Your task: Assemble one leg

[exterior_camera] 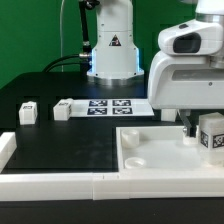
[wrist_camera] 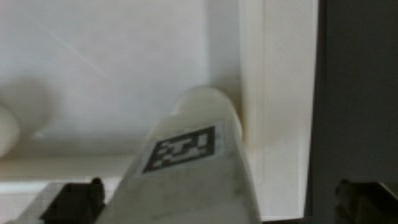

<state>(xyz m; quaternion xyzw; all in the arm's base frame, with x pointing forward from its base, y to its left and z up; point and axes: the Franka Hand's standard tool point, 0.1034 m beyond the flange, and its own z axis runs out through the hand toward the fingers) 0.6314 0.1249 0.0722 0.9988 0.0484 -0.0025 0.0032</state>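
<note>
A white leg [exterior_camera: 210, 134] with a black-and-white marker stands upright at the exterior view's right, over the large white panel [exterior_camera: 150, 150]. My gripper [exterior_camera: 197, 126] is down around it. In the wrist view the leg [wrist_camera: 192, 165] runs between my two dark fingertips [wrist_camera: 71, 203], its narrow end pointing at the panel [wrist_camera: 107, 90]. It lies against one finger, and a dark gap shows between it and the other. My gripper [wrist_camera: 217, 203] is open around the leg. Two more legs [exterior_camera: 28, 113] [exterior_camera: 62, 109] lie on the black table at the exterior view's left.
The marker board [exterior_camera: 110, 106] lies flat behind the panel, in front of the arm's base [exterior_camera: 112, 55]. A white rail [exterior_camera: 50, 185] runs along the front edge and up the exterior view's left side. The panel has round recesses near its corners.
</note>
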